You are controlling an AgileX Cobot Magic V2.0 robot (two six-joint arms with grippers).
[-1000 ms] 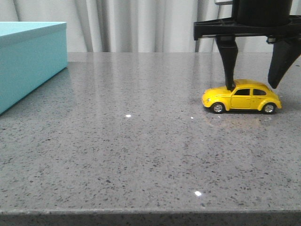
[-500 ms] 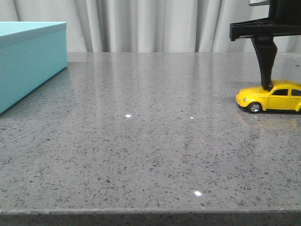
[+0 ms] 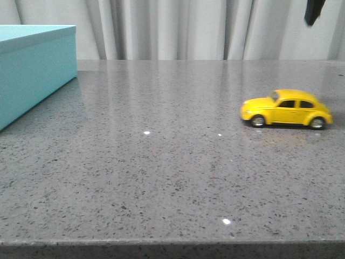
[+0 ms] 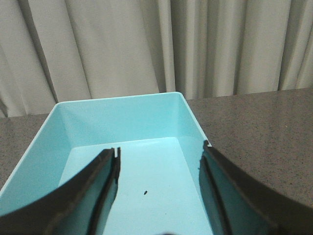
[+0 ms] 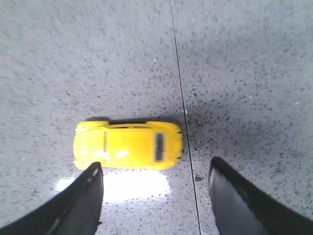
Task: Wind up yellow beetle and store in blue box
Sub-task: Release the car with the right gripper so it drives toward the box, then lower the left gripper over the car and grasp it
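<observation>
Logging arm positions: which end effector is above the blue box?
The left end effector: its open fingers frame the blue box interior, while the right end effector overlooks the yellow beetle.

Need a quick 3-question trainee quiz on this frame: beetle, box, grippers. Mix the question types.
1. True or false: the yellow beetle is inside the blue box.
2. Which describes the right gripper? A) shut on the car B) open above the car C) resting on the box
3. Fill in: the left gripper hangs open over the ____.

Key:
1. False; it stands on the grey table, free of both grippers.
2. B
3. blue box, which holds no car.
</observation>
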